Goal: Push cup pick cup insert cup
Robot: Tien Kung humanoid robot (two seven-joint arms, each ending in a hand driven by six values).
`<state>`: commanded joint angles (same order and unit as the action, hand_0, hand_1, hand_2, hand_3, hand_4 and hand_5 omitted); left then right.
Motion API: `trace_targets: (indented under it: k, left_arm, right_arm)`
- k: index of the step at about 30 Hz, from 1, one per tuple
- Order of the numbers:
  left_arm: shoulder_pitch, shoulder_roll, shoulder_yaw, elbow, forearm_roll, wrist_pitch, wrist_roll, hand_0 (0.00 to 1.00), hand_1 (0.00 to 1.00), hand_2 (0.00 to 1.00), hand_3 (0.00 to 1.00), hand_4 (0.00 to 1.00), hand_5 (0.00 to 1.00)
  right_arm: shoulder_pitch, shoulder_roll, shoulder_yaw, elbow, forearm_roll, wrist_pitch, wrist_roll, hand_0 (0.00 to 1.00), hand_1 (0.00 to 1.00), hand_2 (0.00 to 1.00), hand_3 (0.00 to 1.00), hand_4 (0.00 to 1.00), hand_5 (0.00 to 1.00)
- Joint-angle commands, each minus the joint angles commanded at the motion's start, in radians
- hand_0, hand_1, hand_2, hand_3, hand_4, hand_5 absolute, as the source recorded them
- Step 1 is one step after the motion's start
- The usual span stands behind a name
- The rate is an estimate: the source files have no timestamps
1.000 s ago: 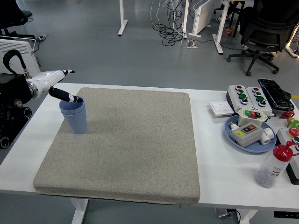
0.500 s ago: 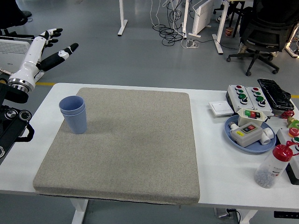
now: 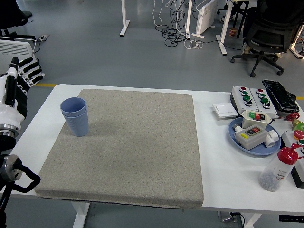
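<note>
Two blue cups (image 3: pixel 75 115) stand nested, one inside the other, upright on the grey mat (image 3: pixel 128 147) near its far left corner. My left hand (image 3: pixel 19 80) is at the picture's left edge, raised off the table and well to the left of the cups, fingers spread and holding nothing. The right arm is out of view.
At the right stand a blue plate (image 3: pixel 254 140) with white containers, two grey button boxes (image 3: pixel 252 97), a white switch (image 3: pixel 224 110), a black tray (image 3: pixel 280 95) and a red-capped bottle (image 3: pixel 279 169). Office chairs and desk legs stand behind the table.
My left hand let go of the cups' rim, lifted away up and to the left, then swung toward the picture's left edge. The nested cups have stayed put.
</note>
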<state>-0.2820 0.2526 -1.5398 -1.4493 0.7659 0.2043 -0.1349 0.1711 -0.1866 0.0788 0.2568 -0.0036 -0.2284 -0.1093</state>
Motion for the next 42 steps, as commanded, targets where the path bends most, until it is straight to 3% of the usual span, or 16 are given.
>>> trace_targets:
  k: [5,11,19,42]
  left_arm:
    - [0.133,-0.048,-0.039,-0.001,-0.179,-0.087,-0.007,0.81,0.829,0.878,0.815,0.621,0.998]
    - [0.205,-0.052,-0.035,0.045,-0.233,-0.137,0.007,0.868,0.852,0.889,0.839,0.621,0.998]
    - [0.208,-0.057,-0.034,0.069,-0.178,-0.148,0.026,0.873,0.858,0.898,0.853,0.614,0.998]
    - [0.171,-0.077,-0.017,0.1,-0.166,-0.126,0.028,0.88,0.87,0.91,0.868,0.604,0.998]
  right_arm:
    - [-0.002,0.0,0.005,-0.001,-0.011,0.0,-0.002,0.741,0.665,0.658,0.563,0.085,0.486]
    - [-0.004,0.001,0.021,-0.002,-0.041,0.0,-0.011,0.741,0.665,0.659,0.562,0.084,0.486]
    - [-0.009,0.0,0.028,-0.001,-0.058,0.0,-0.015,0.74,0.664,0.658,0.562,0.084,0.486]
    - [0.006,-0.002,0.004,-0.002,-0.016,0.001,-0.003,0.74,0.663,0.655,0.561,0.082,0.48]
